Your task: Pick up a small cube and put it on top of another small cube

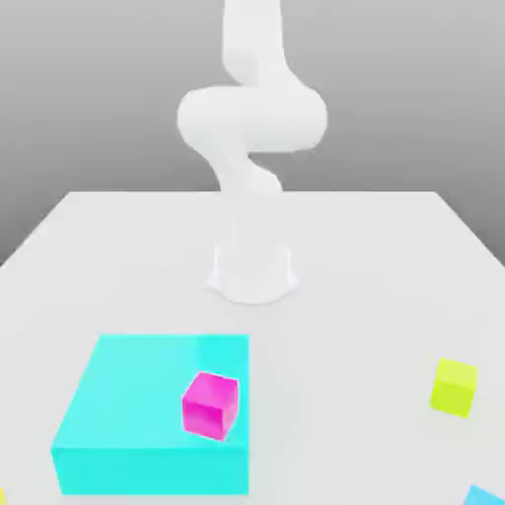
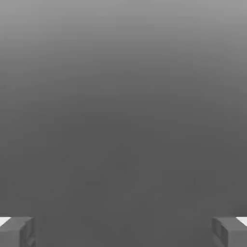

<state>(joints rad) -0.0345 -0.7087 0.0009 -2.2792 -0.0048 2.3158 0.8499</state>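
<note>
A small magenta cube (image 1: 210, 404) sits on top of a large flat cyan block (image 1: 128, 404), near the block's front corner on the exterior view's right. A small yellow-green cube (image 1: 454, 387) rests on the white table, far to the exterior view's right. In the hand view my gripper (image 2: 123, 232) is open. Its two grey fingertips (image 2: 18, 231) stand wide apart with nothing between them, facing plain grey background. The white arm (image 1: 252, 118) rises from its base (image 1: 252, 271) and leaves the top of the exterior view.
The white table (image 1: 118, 256) spreads around the arm's base. A blue corner (image 1: 485, 496) shows at the table's front on the exterior view's right. A thin yellow sliver (image 1: 3, 496) shows at the front left edge.
</note>
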